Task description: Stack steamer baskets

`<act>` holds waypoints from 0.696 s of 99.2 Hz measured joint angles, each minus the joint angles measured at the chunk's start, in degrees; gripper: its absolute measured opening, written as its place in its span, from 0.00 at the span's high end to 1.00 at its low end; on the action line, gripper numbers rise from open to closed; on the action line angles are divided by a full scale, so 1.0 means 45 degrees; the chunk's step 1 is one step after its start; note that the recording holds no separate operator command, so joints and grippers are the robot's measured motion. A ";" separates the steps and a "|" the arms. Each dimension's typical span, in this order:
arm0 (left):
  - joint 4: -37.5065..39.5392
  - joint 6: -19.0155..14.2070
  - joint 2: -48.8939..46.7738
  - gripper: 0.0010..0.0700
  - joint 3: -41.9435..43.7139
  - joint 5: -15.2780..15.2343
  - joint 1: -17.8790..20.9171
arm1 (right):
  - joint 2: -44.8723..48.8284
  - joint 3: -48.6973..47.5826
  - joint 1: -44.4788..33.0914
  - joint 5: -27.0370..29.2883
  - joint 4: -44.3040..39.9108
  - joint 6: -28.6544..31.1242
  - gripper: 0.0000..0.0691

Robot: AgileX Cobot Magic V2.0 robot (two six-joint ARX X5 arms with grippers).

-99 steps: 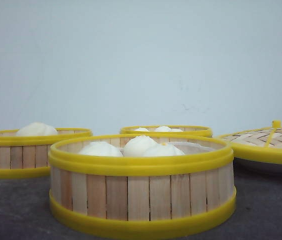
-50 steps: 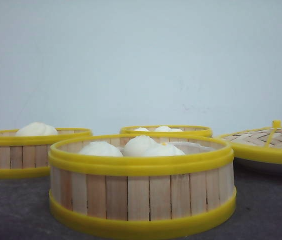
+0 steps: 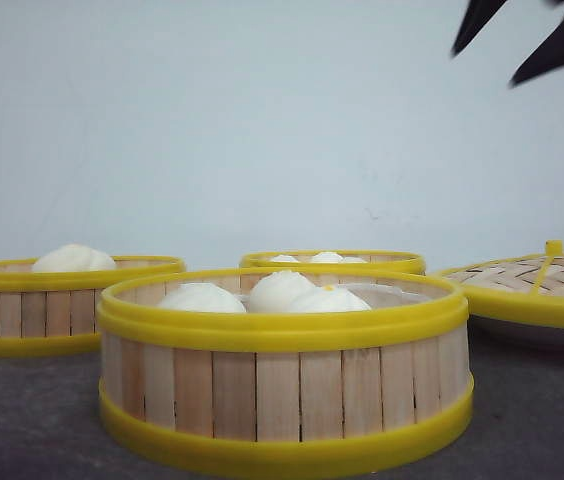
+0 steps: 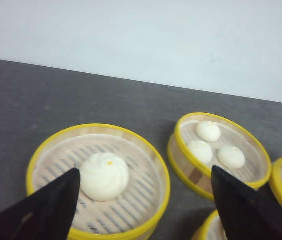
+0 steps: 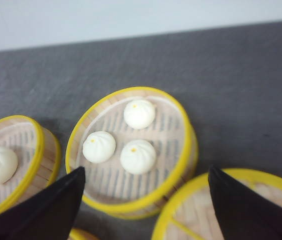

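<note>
No stacking is done yet: all three steamer baskets sit apart on the grey surface [image 3: 22,420]. The near basket [image 3: 282,370] holds three buns; the left basket [image 3: 52,300] sits behind it to one side, the far basket [image 3: 332,262] directly behind. Both pincers, left [image 4: 143,200] and right [image 5: 146,200], hang wide open, holding nothing. Unlike half a second earlier, dark fingers [image 3: 562,45] now show high above the lid [image 3: 537,285].

Left pincer [image 4: 143,205] fingers black, tapered (matte), right pincer [image 5: 146,202] alike
</note>
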 joint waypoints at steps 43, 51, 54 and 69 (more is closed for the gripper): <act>-0.0350 0.0005 0.0000 0.28 -0.0005 0.0087 -0.0656 | 0.5304 0.1151 0.0092 0.0155 0.2521 0.0743 0.32; -0.0457 0.0005 0.0000 0.28 -0.0005 0.0092 -0.0772 | 0.5809 0.1151 0.0146 0.0209 0.3157 0.0865 0.38; -0.0510 0.0005 0.0000 0.28 0.0000 0.0092 -0.0821 | 0.5965 0.1156 0.0175 0.0219 0.3400 0.0894 0.40; -0.0714 0.0005 0.0000 0.28 -0.0005 0.0092 -0.0967 | 0.6713 0.1345 0.0529 0.0821 0.3789 0.1030 0.44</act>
